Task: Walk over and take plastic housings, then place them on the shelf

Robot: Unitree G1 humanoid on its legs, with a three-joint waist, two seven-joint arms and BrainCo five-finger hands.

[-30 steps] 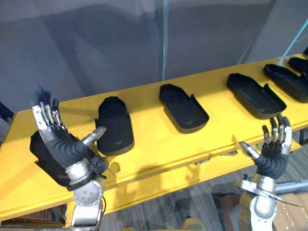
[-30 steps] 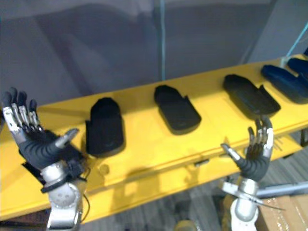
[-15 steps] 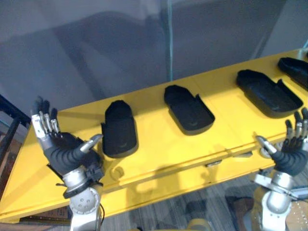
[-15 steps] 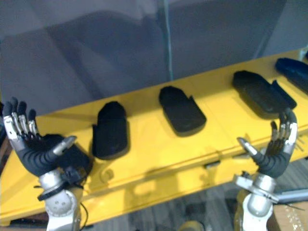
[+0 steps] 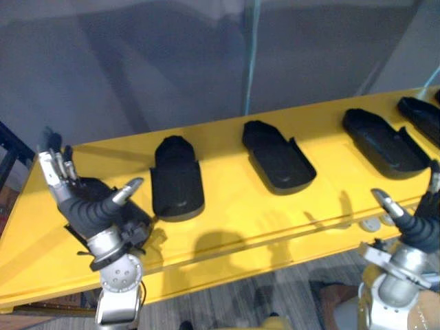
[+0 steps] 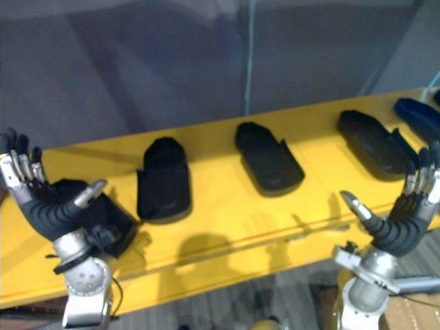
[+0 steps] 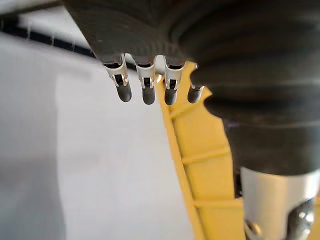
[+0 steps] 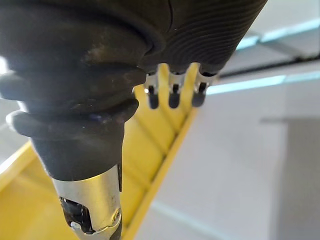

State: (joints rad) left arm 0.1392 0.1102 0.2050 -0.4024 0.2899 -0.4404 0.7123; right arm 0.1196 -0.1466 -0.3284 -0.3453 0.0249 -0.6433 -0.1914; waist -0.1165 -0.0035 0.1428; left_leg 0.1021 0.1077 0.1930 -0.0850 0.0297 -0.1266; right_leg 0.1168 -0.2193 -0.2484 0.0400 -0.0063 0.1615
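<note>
My left hand [image 5: 86,210] and right hand [image 6: 402,227] are spread wide and empty, raised at the yellow table's [image 5: 234,213] near edge. A black housing [image 5: 177,182] lies just beyond my left thumb. I should lower my palm over it and grip its long sides.

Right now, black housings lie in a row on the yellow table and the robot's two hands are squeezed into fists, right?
Not fists: the right eye view shows the left hand and the right hand open, fingers up. The black housings do lie in a row on the yellow table.
</note>
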